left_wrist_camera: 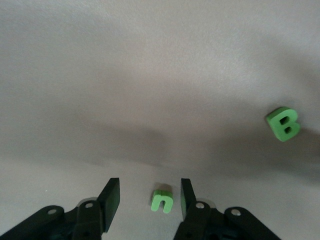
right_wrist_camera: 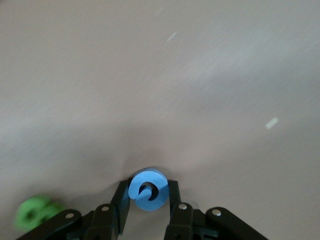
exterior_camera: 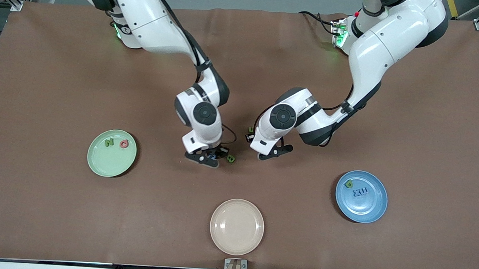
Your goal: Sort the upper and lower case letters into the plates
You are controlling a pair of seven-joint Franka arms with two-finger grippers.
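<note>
My right gripper [exterior_camera: 208, 156] is low at the table's middle, shut on a round blue letter [right_wrist_camera: 150, 199] [exterior_camera: 212, 155]. A green B [exterior_camera: 231, 158] lies just beside it, toward the left arm's end; it also shows in the right wrist view [right_wrist_camera: 34, 213] and the left wrist view [left_wrist_camera: 283, 123]. My left gripper [left_wrist_camera: 150, 192] [exterior_camera: 274, 152] is open and low over the table, with a small green n [left_wrist_camera: 162, 200] between its fingers, untouched. The mint green plate [exterior_camera: 108, 164] holds a green N [exterior_camera: 109, 143] and a red C [exterior_camera: 123, 144]. The blue plate [exterior_camera: 369, 209] holds a green letter [exterior_camera: 348, 183] and two blue letters [exterior_camera: 360, 192].
A beige plate [exterior_camera: 236, 226] with nothing in it sits near the table's front edge, between the two coloured plates. The brown mat [exterior_camera: 62, 80] covers the whole table. The two arms' hands are close together at the middle.
</note>
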